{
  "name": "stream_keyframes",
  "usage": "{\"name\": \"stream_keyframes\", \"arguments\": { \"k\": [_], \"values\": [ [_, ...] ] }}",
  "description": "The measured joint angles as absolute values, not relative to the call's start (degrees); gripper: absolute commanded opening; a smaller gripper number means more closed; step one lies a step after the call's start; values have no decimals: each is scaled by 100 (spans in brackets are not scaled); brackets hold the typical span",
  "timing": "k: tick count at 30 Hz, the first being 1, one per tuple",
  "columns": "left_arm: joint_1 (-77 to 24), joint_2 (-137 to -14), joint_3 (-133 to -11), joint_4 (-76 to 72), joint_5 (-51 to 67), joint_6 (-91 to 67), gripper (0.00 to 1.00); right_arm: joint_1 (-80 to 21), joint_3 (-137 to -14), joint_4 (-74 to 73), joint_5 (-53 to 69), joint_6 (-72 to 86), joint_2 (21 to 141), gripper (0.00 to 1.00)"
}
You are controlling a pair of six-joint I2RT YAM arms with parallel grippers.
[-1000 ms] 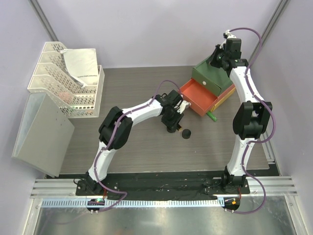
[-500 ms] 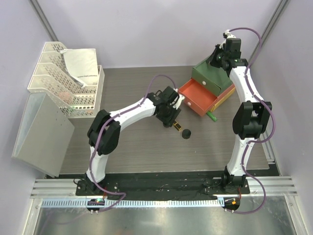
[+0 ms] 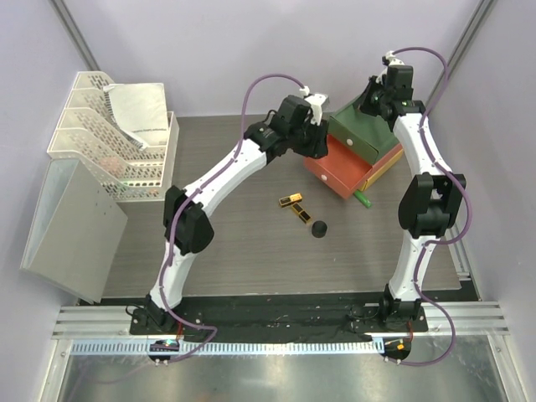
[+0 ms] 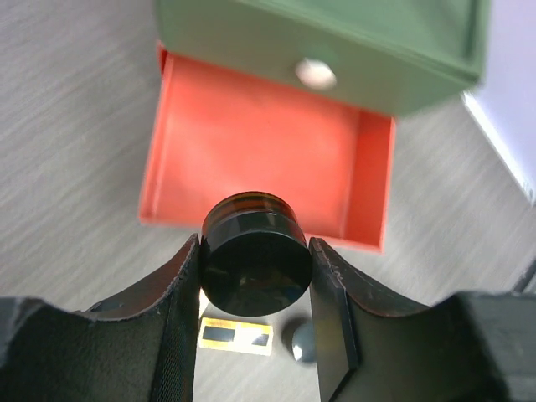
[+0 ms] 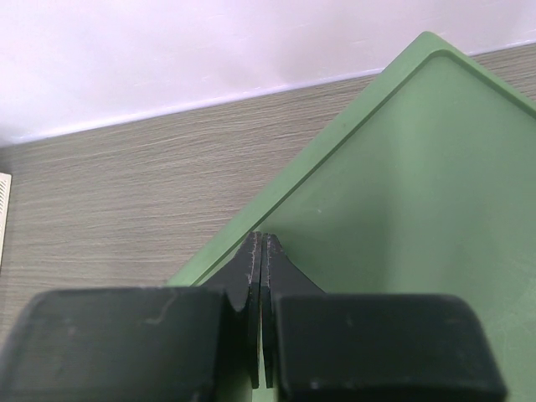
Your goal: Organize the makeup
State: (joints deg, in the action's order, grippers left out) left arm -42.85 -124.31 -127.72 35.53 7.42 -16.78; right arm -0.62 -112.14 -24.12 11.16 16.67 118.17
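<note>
- Makeup on counter: 2 black-gold sticks and 1 black round compact, lying near the drawer box.
- Orange drawer stands open.
- Right pincer pressed together, at the edge of the box's green top.
- Left pincer pinching a 2nd compact above the drawer's front edge.

1 black round compact hung gripped by its rim in the left gripper, above the open orange drawer. The second compact sat on the table, 2 black-gold sticks lay flat just beside it, and the green tube lay farther right.
</note>
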Motion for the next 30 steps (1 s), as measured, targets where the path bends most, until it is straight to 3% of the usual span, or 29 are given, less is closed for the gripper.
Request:
{"name": "stream_keyframes", "arguments": {
  "k": [7,10,13,14,17,20,30],
  "values": [
    [-4001,-13413,-13506,3114,934,-2193,1,-62,-11214,-2399,1138,1667,11850,1],
    [-3959,-13802,-13714,3026,1020,-2359,7,-62,-11214,-2397,1142,1667,11852,1],
    [-3970,-14027,-13797,3024,1096,-2469,33,-62,-11214,-2394,1144,1667,11852,1],
    [-3975,-14055,-13797,3026,1131,-2497,54,-62,-11214,-2397,1142,1667,11852,1],
    [-3997,-14066,-13799,3015,1212,-2502,75,-62,-11214,-2397,1144,1667,11852,1],
    [-4016,-14062,-13845,2950,1240,-2471,84,-62,-11220,-2399,1149,1667,11856,1],
    [-4036,-13944,-13837,2954,1352,-2165,83,-62,-11251,-2394,1175,1667,11891,1]
  ]
}}
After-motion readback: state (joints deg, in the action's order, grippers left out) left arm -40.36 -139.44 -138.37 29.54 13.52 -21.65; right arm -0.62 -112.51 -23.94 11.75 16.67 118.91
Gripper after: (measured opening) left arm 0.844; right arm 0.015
